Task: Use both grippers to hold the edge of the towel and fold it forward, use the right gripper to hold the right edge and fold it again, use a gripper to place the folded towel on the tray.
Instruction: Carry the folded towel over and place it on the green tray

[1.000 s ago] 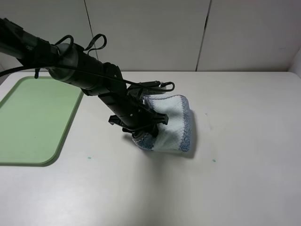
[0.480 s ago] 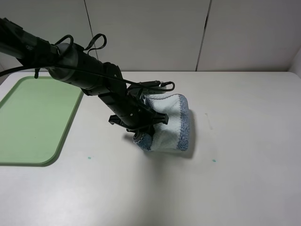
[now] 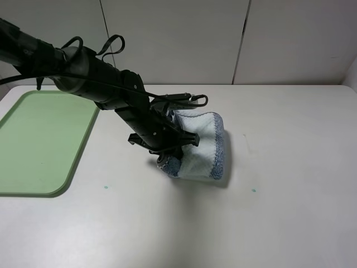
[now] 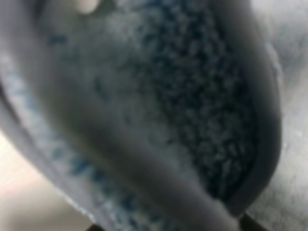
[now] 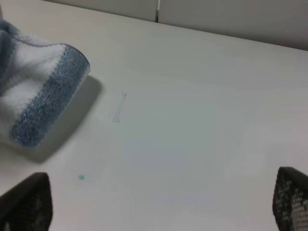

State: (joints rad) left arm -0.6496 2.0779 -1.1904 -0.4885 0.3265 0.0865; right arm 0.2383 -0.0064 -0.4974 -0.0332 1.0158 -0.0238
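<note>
1. A flat light-green plastic rectangular tray [image 3: 39, 142] with rounded corners and a low rim is lying at the far left of the white table [image 3: 290, 212], bare on the part that shows, well apart from the cloth.
2. The bulky black left arm is reaching in from the upper left, and its left gripper [image 3: 167, 158] is pressing down at the near-left corner of the bundle. Its jaws are looking pinched narrowly on cloth; the left wrist view is filling with blurred blue-and-white pile and grey piping [image 4: 260, 120], so it is gripping the towel.
3. The soft fuzzy towel [image 3: 203, 148], striped blue-grey and pale white, is sitting folded into a plump bundle near the table's middle, just right of that gripper.
4. The cloth is likely handling as light, limp and unbreakable, sagging and opening out when lifted by one point. The piped hem, with all layers pinched together, is probably the safest hold.
5. The right gripper [image 5: 159, 204] is waiting wide apart and empty, beside the towel [image 5: 38, 103] and clear of it.
6. Against the picture a second ago, the left arm has shifted slightly up and leftward, and the bundle's near-left corner is looking more gathered under the jaws; the towel's place on the table is staying much the same.
</note>
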